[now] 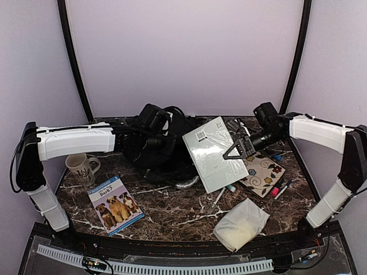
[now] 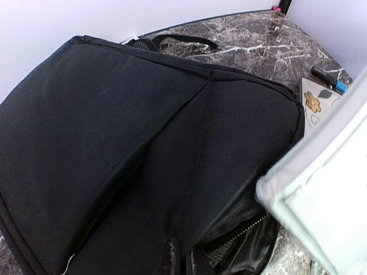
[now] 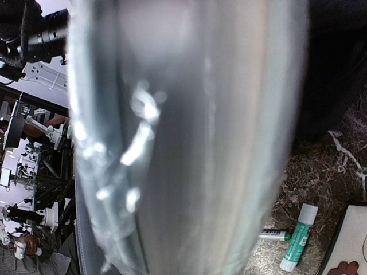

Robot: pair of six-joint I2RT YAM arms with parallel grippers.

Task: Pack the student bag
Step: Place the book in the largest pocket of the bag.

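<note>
The student bag [image 1: 163,150] is a large black backpack lying at the back centre of the table. It fills the left wrist view [image 2: 126,143], and its zipped opening [image 2: 246,238] gapes at the lower right. My left gripper [image 1: 153,139] rests on the bag, with its fingers pinched on the black fabric by the opening [image 2: 184,260]. My right gripper [image 1: 237,149] is shut on the right edge of a flat white plastic-wrapped pack [image 1: 211,153]. It holds the pack tilted over the bag's right side. The pack fills the right wrist view [image 3: 189,137] and hides the fingers.
A mug [image 1: 80,167] and a dog book [image 1: 114,204] lie at the left. A white pouch [image 1: 241,224] lies near the front right. A floral notebook [image 1: 265,175], markers [image 1: 281,189] and a glue stick [image 3: 299,238] lie under and right of the pack.
</note>
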